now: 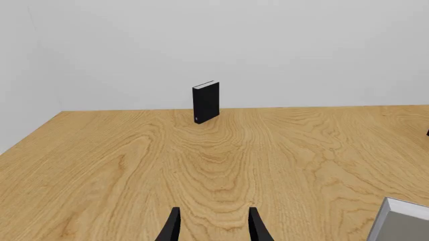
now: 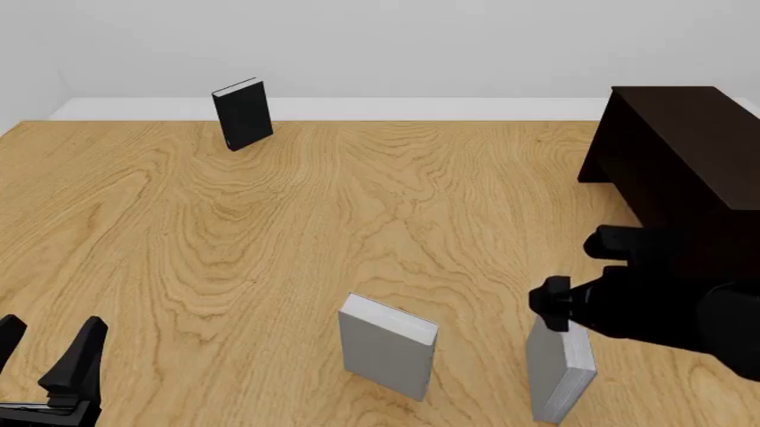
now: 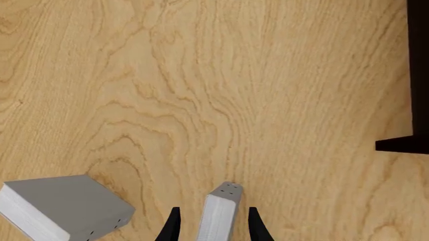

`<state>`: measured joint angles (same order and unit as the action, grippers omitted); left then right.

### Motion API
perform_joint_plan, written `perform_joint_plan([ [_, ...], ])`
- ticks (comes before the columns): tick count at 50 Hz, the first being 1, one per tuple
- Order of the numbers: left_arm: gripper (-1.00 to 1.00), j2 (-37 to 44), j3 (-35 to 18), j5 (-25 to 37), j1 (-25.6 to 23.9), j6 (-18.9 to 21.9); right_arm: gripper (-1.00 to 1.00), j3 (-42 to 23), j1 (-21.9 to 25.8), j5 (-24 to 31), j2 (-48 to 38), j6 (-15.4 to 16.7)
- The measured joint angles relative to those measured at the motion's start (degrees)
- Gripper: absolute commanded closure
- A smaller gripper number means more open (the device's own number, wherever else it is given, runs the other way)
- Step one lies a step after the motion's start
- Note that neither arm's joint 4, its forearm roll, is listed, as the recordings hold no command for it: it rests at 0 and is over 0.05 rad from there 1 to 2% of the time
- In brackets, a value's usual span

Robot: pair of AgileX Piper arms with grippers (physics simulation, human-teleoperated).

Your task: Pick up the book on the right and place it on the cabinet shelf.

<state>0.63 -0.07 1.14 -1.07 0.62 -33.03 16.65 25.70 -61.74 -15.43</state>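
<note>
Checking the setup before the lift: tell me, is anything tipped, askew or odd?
Nothing stands out. The black book, broader grey book and slim grey book all stand upright; the right gripper straddles the slim one.

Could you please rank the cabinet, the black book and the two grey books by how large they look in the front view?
1. The dark cabinet, clearly largest, though cut off by the frame.
2. The broader grey book.
3. The slim grey book, though the right gripper covers its top.
4. The black book, smallest, but farthest from the camera.
</note>
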Motion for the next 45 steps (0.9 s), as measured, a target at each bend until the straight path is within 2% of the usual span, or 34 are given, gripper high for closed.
perform_joint_plan([
  [30,-1.0,-0.01,-0.01,0.0,0.19,-0.44,-1.0,2.23,0.85,-3.9,-2.5,-0.91],
  [31,-1.0,0.0,-0.01,0.0,0.2,-0.47,1.0,2.23,0.84,-3.96,-2.54,-0.84],
  [45,-1.0,0.16,0.0,-0.13,0.3,-0.6,1.0,1.38,-0.02,-2.82,-1.76,1.01],
])
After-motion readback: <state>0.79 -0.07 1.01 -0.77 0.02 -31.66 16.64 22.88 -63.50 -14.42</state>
